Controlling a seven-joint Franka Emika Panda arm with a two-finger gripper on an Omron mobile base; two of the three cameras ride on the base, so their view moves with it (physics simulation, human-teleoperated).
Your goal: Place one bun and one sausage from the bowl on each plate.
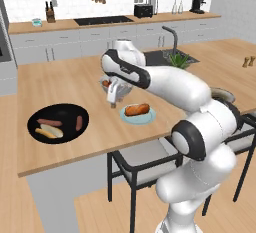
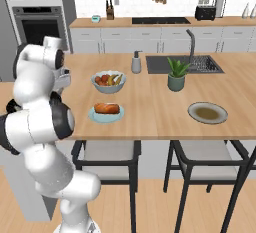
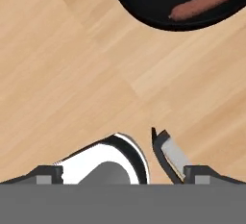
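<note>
Nearest the base, at the desk's left end, the black bowl [image 1: 58, 123] holds two sausages [image 1: 50, 123] and a bun [image 1: 50, 131]. Right of it, the light blue plate [image 1: 137, 115] carries only a bun, so that half still needs its sausage. Far right, the olive-brown plate [image 2: 207, 112] lies bare; its pair is left to fetch. The arm reaches forward over the desk, wrist bent down, fingers [image 1: 113, 100] hanging between bowl and blue plate, apparently carrying nothing, though I cannot tell whether they are spread or closed.
</note>
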